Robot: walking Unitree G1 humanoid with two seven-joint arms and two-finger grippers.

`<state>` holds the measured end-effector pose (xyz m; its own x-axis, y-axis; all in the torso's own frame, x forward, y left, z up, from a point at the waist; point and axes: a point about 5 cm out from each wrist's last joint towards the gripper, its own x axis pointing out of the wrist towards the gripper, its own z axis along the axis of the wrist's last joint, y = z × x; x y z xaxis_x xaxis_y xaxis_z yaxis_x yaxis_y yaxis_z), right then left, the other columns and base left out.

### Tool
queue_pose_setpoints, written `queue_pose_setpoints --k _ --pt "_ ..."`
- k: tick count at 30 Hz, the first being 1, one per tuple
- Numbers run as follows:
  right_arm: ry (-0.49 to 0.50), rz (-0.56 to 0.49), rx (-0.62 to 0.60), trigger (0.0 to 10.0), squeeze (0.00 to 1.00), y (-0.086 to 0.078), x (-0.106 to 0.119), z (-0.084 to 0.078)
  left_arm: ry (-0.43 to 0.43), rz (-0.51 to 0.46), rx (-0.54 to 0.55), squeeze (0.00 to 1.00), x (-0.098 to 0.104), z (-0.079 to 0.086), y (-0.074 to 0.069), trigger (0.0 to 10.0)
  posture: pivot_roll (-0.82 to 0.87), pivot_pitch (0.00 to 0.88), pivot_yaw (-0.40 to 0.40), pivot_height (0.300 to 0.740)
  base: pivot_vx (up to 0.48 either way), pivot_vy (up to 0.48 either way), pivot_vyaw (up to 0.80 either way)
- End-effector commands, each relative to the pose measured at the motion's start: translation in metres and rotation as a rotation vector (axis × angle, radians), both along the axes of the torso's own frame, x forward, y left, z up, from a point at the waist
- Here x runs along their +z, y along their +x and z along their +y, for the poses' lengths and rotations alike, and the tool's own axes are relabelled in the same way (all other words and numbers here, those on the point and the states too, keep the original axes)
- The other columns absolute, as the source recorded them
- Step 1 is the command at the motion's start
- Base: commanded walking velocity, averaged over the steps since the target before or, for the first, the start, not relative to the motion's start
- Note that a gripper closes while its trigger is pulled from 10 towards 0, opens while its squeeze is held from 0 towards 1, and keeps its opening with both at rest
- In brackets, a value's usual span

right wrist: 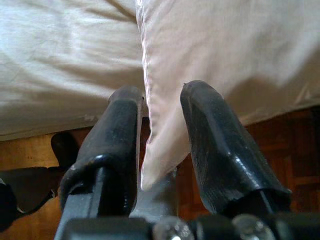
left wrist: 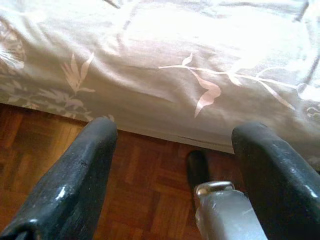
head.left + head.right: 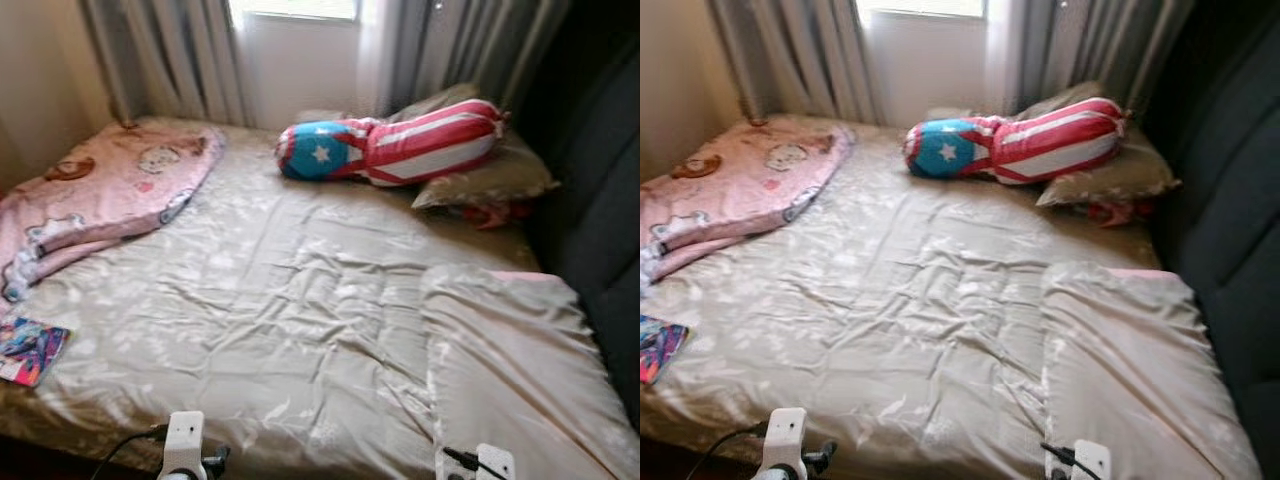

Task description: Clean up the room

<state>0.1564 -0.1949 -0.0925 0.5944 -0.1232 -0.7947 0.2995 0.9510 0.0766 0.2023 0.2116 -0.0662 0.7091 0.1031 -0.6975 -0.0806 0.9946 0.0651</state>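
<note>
Black fingers of the right gripper (image 1: 160, 130) sit narrowly apart around the hanging corner of the pale cream folded blanket (image 3: 510, 360), lower right of the head view. At the beige leaf-print bedsheet (image 2: 200, 65), the left gripper (image 2: 172, 150) gapes wide, holding nothing.

Grey pleated curtains (image 3: 180, 55) hang either side of a bright window (image 3: 300, 8) behind the bed, a dark padded headboard (image 3: 600, 180) runs along its right side, and reddish-brown parquet floor (image 2: 145, 185) shows below.
</note>
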Motion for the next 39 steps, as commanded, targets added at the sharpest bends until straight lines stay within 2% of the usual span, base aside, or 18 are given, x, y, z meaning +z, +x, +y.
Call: queue_pose_setpoints --k 1,8,17,39 --pt "-0.003 0.04 0.069 10.0 0.0 0.0182 0.0094 -0.0225 0.039 0.202 -0.015 0.0 -0.0097 0.0025 -0.0091 10.0 0.0 0.0 -0.08 0.74 0.0 0.48 0.0" --pt "-0.015 0.036 0.086 10.0 0.0 0.0191 0.0101 -0.0234 0.04 0.205 -0.015 0.0 -0.0101 0.0024 -0.0098 10.0 0.0 0.0 -0.08 0.74 0.0 0.069 0.57" --pt "0.007 0.033 0.067 10.0 0.0 0.0191 0.0099 -0.0224 0.039 0.207 -0.018 0.0 -0.0103 0.0021 -0.0101 10.0 0.0 0.0 -0.079 0.74 0.0 0.107 0.0" --pt "0.011 0.035 0.068 10.0 0.0 0.0196 0.01 -0.0225 0.045 0.211 -0.024 0.0 -0.0107 0.0036 -0.0116 10.0 0.01 0.0 -0.078 0.74 0.0 0.455 0.0"
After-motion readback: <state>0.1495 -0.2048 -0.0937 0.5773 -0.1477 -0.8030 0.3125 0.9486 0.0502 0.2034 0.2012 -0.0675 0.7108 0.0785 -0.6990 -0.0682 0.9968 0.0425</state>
